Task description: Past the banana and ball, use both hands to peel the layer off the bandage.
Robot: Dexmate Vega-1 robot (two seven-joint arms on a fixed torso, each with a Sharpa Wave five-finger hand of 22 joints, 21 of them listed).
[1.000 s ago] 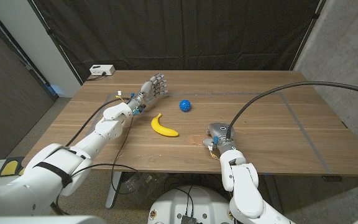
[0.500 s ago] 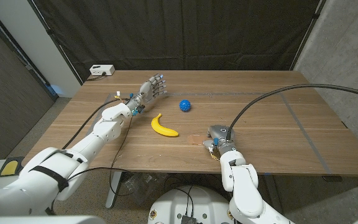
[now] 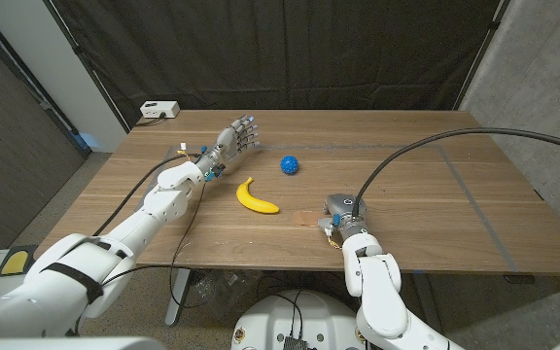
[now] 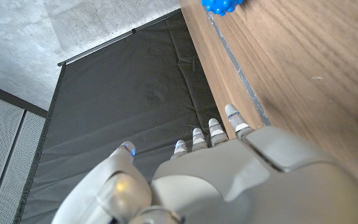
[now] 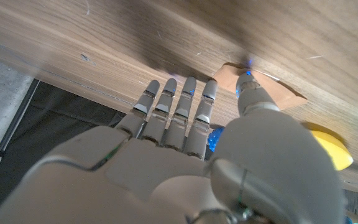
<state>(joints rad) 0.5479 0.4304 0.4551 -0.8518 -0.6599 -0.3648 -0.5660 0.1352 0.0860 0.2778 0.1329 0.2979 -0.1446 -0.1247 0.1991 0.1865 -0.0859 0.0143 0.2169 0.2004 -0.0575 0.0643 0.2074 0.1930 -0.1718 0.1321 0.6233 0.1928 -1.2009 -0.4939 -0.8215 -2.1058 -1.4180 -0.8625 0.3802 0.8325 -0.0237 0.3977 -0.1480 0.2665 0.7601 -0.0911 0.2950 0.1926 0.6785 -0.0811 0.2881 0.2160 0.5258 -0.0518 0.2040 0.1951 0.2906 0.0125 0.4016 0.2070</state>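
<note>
A tan bandage (image 3: pixel 309 220) lies on the wooden table (image 3: pixel 426 185) near its front edge, just left of my right hand (image 3: pixel 342 208). In the right wrist view that hand (image 5: pixel 185 155) has its fingers stretched onto the wood, and its thumb tip touches the bandage (image 5: pixel 278 93). A yellow banana (image 3: pixel 258 197) and a blue spiky ball (image 3: pixel 290 164) lie beyond it toward the middle. My left hand (image 3: pixel 238 136) hovers over the far left of the table with fingers apart and nothing in it. Its palm (image 4: pixel 241 174) shows in the left wrist view, with the ball (image 4: pixel 222 5) further along the table.
A white box (image 3: pixel 159 110) sits at the table's far left corner. A black cable (image 3: pixel 426 146) arcs over the right side down to my right wrist. A dark curtain (image 3: pixel 290 49) hangs behind the table. Bare wood spreads to the right.
</note>
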